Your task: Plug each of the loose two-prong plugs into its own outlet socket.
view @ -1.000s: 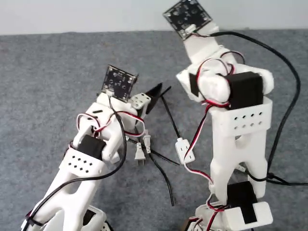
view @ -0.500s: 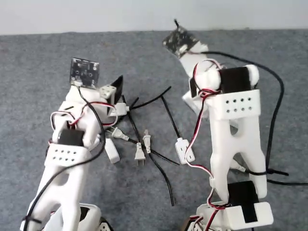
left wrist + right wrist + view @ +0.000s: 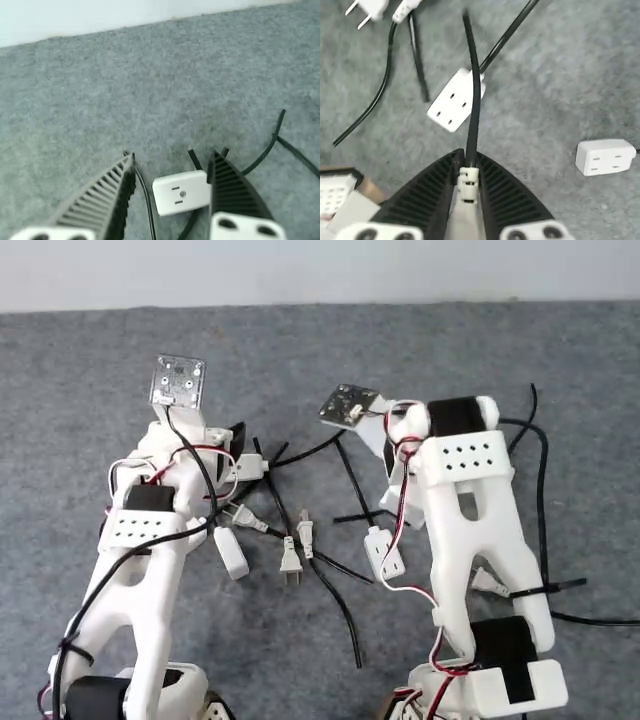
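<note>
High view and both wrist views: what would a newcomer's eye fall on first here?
The right tool stands out, shut on a black cord that crosses in front of a white outlet socket on the grey carpet. The left tool is open, with a second socket seen between its fingers. In the high view, two loose two-prong plugs lie unplugged between the arms.

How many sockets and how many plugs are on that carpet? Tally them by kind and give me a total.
Outlet sockets: 4, one lying just ahead of the open left jaws.
Two-prong plugs: 4, one pinched in the right jaws.
Total: 8
</note>
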Motion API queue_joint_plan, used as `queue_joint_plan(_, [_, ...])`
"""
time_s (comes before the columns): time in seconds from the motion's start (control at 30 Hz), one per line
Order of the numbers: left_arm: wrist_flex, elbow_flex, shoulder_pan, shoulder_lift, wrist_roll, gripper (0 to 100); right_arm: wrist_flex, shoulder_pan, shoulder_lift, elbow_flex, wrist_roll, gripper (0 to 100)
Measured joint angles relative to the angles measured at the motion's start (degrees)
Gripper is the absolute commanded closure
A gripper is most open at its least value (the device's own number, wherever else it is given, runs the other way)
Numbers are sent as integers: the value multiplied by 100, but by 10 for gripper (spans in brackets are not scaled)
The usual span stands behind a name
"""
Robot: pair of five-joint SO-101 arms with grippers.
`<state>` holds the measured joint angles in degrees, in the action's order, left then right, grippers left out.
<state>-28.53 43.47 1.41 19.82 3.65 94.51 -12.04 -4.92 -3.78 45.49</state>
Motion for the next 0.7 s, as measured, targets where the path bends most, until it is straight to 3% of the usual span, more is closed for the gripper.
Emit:
queue_joint_plan(0.2, [158, -9, 0, -18, 0, 775, -1125, 35, 0, -756, -431, 991])
queue_joint_plan(0.7, [158, -9, -35, -18, 0, 774, -2224, -18, 0, -1512, -440, 988])
